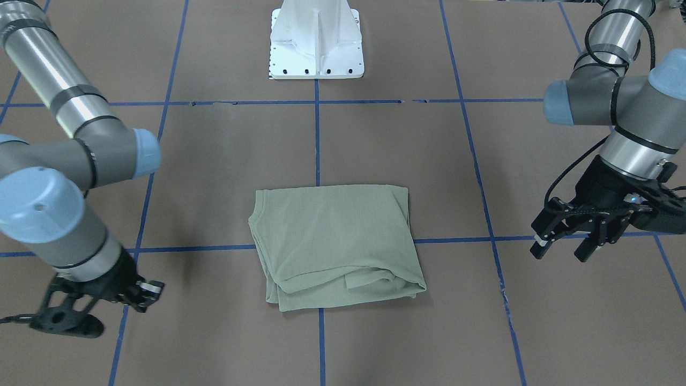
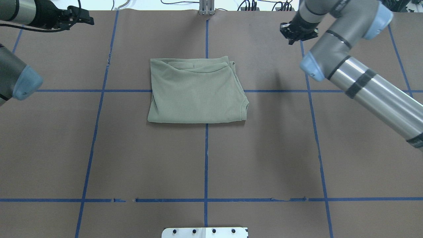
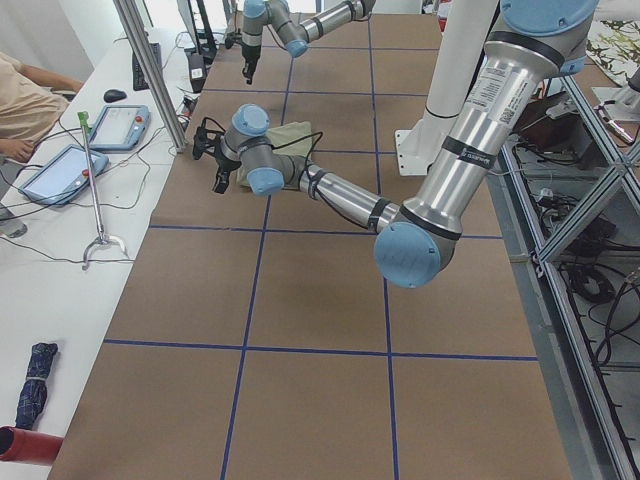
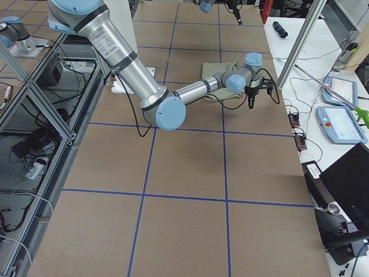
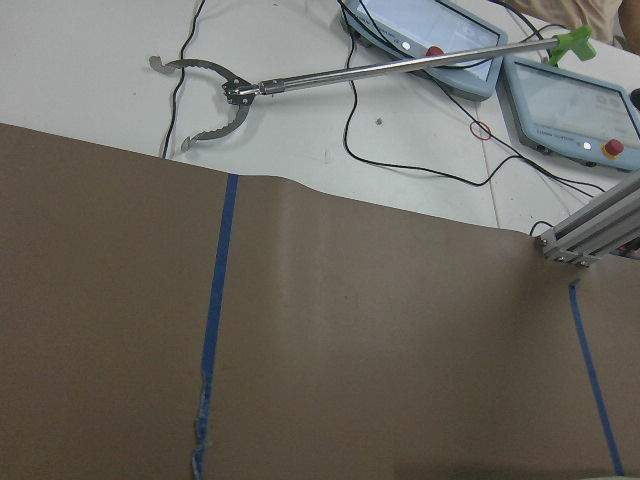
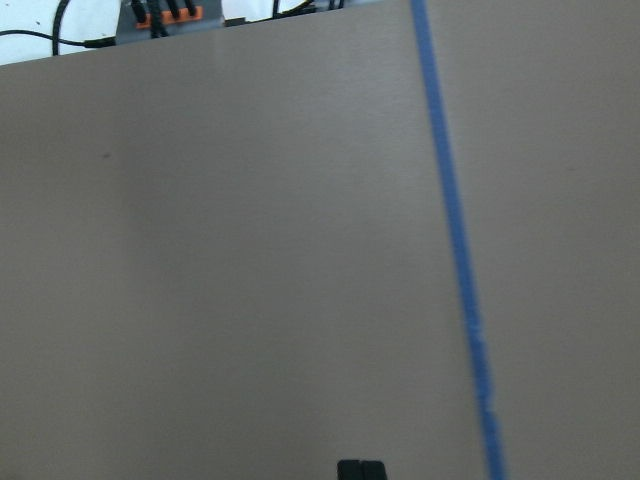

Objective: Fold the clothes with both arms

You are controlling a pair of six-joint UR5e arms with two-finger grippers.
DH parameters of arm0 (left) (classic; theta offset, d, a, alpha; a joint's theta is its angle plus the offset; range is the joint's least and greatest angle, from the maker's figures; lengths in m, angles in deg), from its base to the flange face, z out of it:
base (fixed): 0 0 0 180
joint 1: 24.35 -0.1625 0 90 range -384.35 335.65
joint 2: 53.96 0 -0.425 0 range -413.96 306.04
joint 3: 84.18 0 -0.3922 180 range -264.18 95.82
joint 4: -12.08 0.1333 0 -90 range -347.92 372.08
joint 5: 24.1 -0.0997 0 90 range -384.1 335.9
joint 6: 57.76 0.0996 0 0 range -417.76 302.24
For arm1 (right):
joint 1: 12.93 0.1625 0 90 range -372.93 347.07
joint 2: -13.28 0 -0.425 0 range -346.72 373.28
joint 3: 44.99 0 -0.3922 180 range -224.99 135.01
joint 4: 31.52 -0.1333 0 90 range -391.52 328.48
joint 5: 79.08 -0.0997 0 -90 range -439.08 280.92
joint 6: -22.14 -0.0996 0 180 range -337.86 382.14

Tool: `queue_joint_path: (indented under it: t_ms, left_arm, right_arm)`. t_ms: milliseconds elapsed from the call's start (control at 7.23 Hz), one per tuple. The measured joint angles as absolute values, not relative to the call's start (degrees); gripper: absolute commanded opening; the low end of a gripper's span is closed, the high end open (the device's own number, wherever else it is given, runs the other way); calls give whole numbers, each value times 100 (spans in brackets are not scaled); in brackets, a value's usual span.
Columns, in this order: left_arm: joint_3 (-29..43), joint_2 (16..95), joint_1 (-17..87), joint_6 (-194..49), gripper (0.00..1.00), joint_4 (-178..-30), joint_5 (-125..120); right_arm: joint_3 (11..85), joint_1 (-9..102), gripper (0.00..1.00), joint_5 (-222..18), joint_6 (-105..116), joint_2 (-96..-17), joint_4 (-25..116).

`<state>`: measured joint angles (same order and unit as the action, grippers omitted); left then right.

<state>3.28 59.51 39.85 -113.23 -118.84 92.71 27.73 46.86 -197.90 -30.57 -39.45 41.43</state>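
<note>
The clothes are one pale sage-green shirt [image 1: 332, 241] [image 2: 195, 92], lying folded into a rough rectangle at the table's middle, with loose layered edges on the side away from the robot's base. My left gripper [image 1: 568, 244] [image 2: 82, 16] hovers open and holds nothing, well off to one side of the shirt. On the other side, my right gripper [image 1: 72, 324] [image 2: 297, 33] hangs above bare table; in the right wrist view its fingertips [image 6: 361, 470] sit together, shut on nothing. Both arms are clear of the cloth.
The white pedestal base [image 1: 316, 43] [image 2: 205, 232] stands at the robot's edge. Blue tape lines [image 2: 206, 158] grid the brown table. Past the far edge lie a metal reacher tool [image 5: 400, 65] and control tablets [image 5: 565, 95]. A seated person [image 3: 25, 100] is at that side table.
</note>
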Motion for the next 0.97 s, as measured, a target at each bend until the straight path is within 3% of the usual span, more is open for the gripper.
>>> queue_joint_path:
  t_ms: [277,692,968]
  left_arm:
    - [331,5645,4638,-9940,100,-11682,9810]
    - [390,5551,6105,-6906,100,-10114,10359]
    - [530,5562,6557,-5785,100,-9136,10408]
  right_arm:
    - [3355,5627,0,-20387,-1634,-4951,4229]
    - [3820,7067,0,-20910,909,-5713,5378]
    - [4335,7467,0,-20947,1749,-6039,6177]
